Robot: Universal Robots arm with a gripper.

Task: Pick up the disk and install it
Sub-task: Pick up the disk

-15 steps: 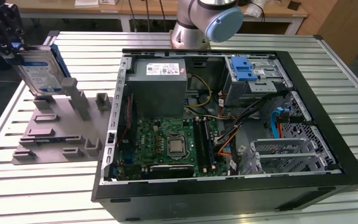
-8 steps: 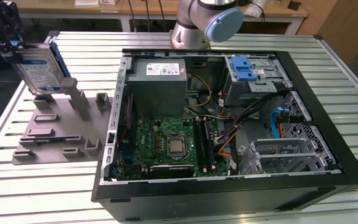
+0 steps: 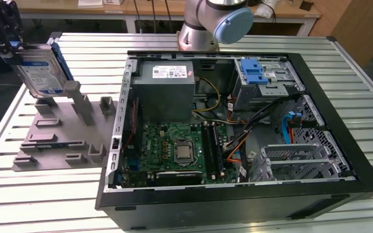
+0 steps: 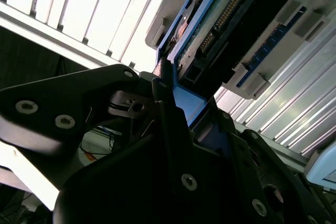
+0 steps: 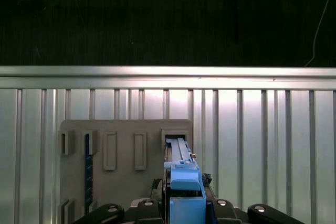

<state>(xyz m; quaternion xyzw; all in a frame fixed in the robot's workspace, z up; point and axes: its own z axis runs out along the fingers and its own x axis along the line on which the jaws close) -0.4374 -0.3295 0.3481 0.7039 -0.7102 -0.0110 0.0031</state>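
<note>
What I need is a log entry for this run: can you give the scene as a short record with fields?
gripper: shut on the disk
disk: on edge over the grey fixture, outside the computer case
computer case: open, lying on the slatted table
drive cage: inside the case, blue bracket on top
install: not yet done

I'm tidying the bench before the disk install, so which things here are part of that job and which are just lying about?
Job: the disk, held in the gripper; the open computer case.
Lying about: grey fixture plate; power supply; motherboard; blue bracket on the metal drive cage.
</note>
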